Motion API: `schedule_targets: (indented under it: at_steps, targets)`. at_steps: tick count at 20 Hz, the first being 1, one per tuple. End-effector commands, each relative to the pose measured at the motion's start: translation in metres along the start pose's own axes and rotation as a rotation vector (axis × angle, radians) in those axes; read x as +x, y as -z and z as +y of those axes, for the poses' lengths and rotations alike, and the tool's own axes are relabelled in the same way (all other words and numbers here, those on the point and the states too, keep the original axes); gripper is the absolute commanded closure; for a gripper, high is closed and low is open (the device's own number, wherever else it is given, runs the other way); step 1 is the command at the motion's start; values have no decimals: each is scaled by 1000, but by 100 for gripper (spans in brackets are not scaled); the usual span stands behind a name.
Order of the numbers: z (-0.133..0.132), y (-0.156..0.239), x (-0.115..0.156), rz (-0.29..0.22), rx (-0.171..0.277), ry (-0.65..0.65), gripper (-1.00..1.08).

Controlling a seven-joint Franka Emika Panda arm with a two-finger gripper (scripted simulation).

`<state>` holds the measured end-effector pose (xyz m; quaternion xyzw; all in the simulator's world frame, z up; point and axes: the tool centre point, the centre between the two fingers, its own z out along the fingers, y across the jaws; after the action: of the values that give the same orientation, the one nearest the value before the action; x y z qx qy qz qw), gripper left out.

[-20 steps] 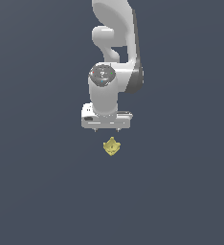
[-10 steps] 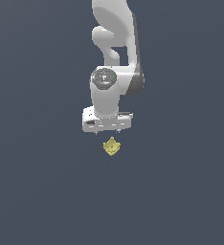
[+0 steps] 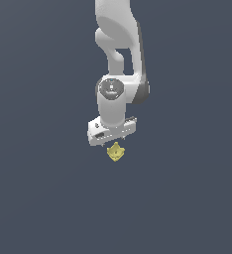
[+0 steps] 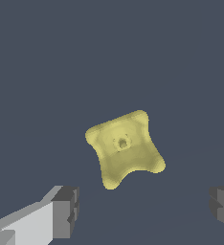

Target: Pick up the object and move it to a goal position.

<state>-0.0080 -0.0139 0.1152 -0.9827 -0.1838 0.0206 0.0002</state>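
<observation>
- One pale-yellow object (image 3: 116, 152), lumpy, four-cornered, lying on the tabletop (image 3: 43, 198).
- One white claw (image 3: 114, 143), at 12 o'clock from it, fingers (image 4: 66, 210) spread wide, holding nothing.

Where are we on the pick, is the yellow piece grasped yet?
Not yet. Done: the white end effector is lined up right above the small pale-yellow lumpy piece. In hand: the approach; the wrist view shows the piece lying free between two wide-apart grey fingertips, neither touching it. Left: closing on it, lifting, and carrying it to the goal, which no view shows.
</observation>
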Motion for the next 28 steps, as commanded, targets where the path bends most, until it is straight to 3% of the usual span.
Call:
schedule_targets:
  at_steps: [1, 13, 28]
  targets:
    - [-1, -6, 4, 8, -3, 77, -92]
    - [-6, -23, 15, 34, -13, 318, -92]
    - [-7, -43, 17, 38, -15, 353, -92]
